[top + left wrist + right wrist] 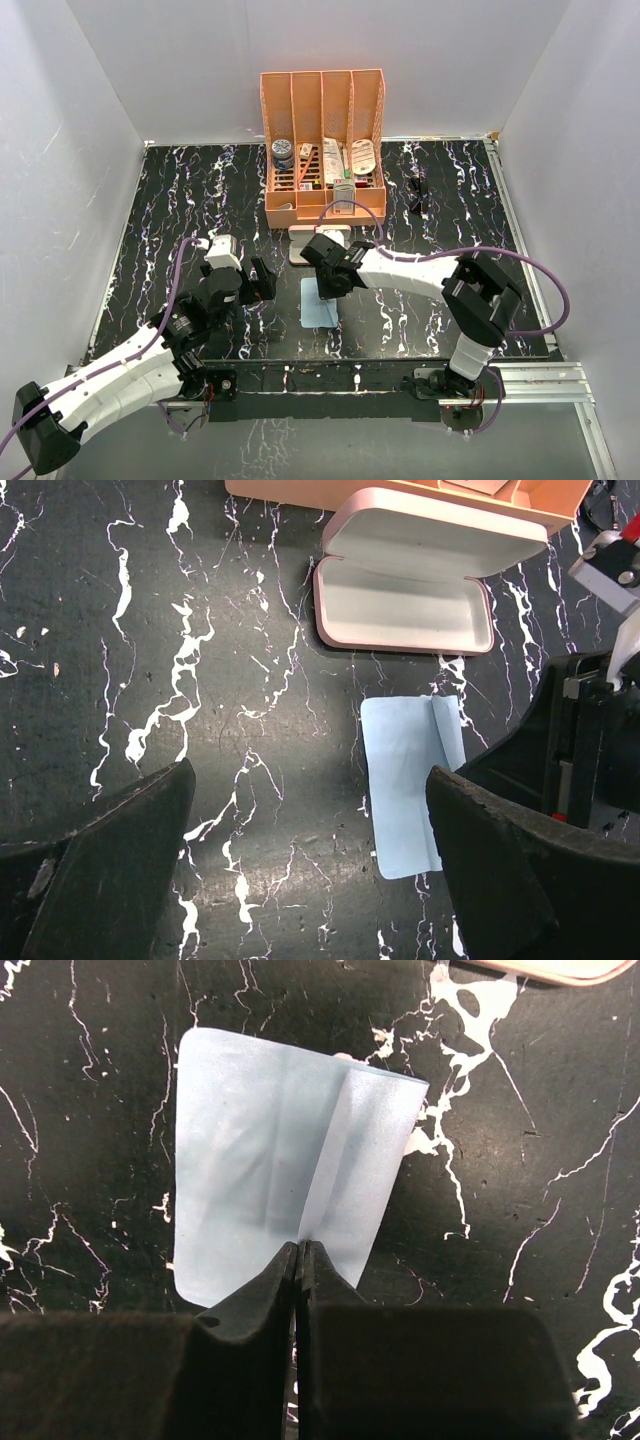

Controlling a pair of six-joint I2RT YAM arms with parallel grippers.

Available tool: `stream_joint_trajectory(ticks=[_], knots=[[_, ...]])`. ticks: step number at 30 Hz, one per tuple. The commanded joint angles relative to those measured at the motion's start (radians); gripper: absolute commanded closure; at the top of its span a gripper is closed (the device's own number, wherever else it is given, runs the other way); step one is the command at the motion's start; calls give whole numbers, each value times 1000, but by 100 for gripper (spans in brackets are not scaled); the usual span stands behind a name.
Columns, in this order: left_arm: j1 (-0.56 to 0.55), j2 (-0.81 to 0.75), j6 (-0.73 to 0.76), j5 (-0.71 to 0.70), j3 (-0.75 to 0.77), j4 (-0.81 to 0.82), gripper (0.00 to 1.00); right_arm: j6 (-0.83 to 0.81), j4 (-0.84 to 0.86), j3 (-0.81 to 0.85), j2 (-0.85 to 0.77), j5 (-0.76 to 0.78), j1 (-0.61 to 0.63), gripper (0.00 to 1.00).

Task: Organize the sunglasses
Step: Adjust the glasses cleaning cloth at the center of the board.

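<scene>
The sunglasses (417, 193) lie on the black marbled table at the back right, to the right of the orange organizer, away from both grippers. The pink case (318, 243) lies open in front of the organizer; it also shows in the left wrist view (405, 595), empty. The light blue cloth (320, 306) lies just in front of the case. My right gripper (300, 1248) is shut on a raised fold of the cloth (260, 1160); in the top view it (331, 282) sits over the cloth's far edge. My left gripper (310, 880) is open and empty, left of the cloth (405, 780).
The orange organizer (322, 205) with several upright compartments and small items stands at the back centre. White walls enclose the table on three sides. The right arm (590, 740) fills the right edge of the left wrist view.
</scene>
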Motion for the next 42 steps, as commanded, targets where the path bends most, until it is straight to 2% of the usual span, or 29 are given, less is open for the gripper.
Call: stream_joint_trajectory(ticks=[1,42], knots=[[-2,-17,-3,0,-14,14,1,15,-3,57,23,15,8,100],[-2,-22,-11,6,-38,41,1,31,-45,154,130,9,65,100]])
